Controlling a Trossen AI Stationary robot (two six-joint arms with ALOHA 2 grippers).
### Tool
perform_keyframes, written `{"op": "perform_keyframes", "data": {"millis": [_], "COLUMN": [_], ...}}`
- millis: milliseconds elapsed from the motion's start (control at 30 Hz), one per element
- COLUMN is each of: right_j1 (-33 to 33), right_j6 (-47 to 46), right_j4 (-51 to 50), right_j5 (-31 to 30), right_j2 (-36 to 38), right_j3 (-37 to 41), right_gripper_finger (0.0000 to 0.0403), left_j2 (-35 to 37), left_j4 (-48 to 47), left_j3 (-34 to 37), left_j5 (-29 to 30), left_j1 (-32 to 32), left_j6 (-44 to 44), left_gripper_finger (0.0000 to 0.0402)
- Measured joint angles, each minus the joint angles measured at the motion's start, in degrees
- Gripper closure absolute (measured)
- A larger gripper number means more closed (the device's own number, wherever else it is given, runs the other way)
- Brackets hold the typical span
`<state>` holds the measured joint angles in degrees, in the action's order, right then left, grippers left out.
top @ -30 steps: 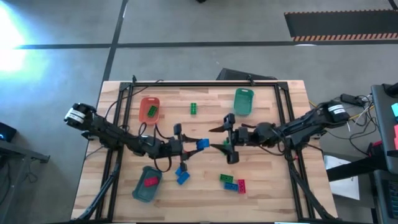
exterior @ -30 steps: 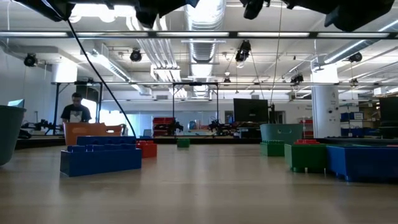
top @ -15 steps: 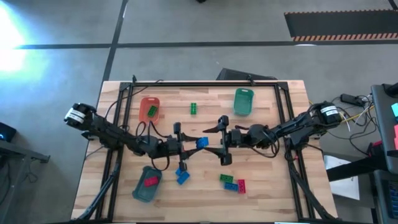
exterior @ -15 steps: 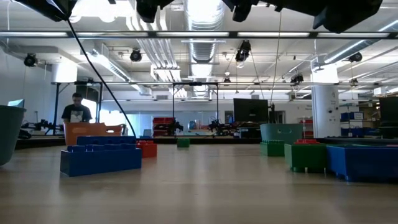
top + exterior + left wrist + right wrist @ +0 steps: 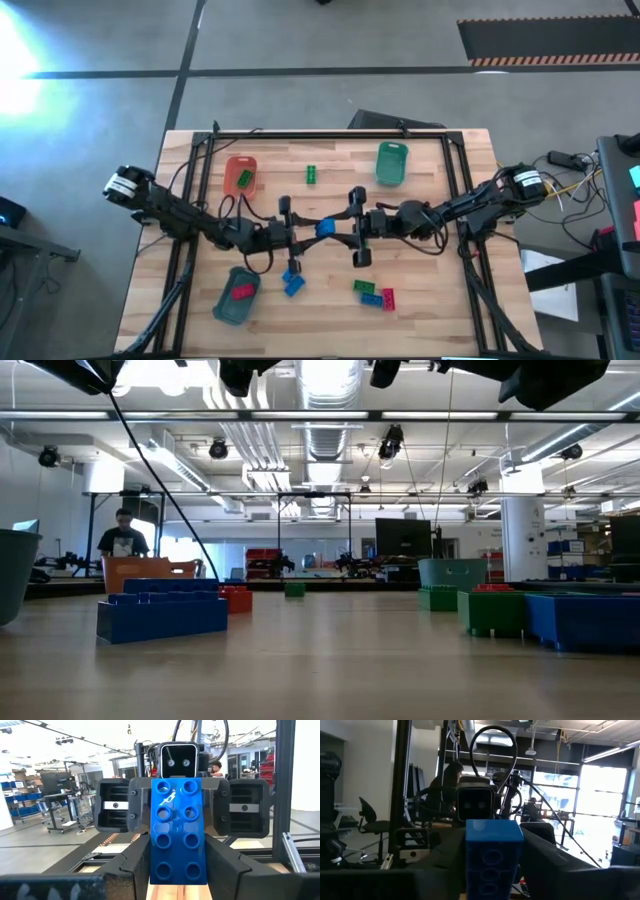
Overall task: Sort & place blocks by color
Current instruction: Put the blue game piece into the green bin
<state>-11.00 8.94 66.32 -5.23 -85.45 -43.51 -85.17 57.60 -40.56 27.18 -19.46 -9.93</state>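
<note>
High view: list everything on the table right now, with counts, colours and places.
Orange-red tray: one, far left, holding a green block.
Green tray: one, far right.
Teal tray: one, near left, holding a red block.
Loose green block: one, far centre.
Blue blocks: two, near centre.
Green, blue, red blocks: one each, near right.
Held blue block: one, centre.
Left gripper: gripping it.
Right gripper: closed on it too.
</note>
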Motion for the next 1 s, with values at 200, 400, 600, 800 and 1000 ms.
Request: {"op": "perform_keyframes", "data": {"millis": [200, 400, 600, 800, 1000], "right_j1": [0.02, 0.04, 0.07, 0.41, 6.78], "right_j6": [0.34, 0.69, 0.66, 0.3, -8.6], "right_j4": [-0.13, -0.2, -6.74, -26.75, -53.43], "right_j5": [0.07, -0.36, -3.39, -18.28, -38.67], "right_j2": [0.0, 0.0, 1.99, 7.98, 14.19], "right_j3": [0.0, 0.07, 0.07, 0.04, 0.02], "right_gripper_finger": [0.0281, 0.0281, 0.0281, 0.0281, 0.0281], "left_j2": [0.0, 0.0, 2.1, 7.99, 13.07], "left_j4": [-0.14, -1.42, -9.54, -26.6, -40.77], "left_j3": [0.0, 0.0, 0.07, 0.15, 0.25], "left_j5": [-0.1, -0.05, 4.49, 12.96, 22.72], "left_j1": [-0.02, -0.02, -0.02, -0.01, 0.02], "left_j6": [0.11, 0.26, 0.59, 4.66, 13.34], "left_gripper_finger": [0.023, 0.0177, 0.013, 0.0116, 0.0116]}}
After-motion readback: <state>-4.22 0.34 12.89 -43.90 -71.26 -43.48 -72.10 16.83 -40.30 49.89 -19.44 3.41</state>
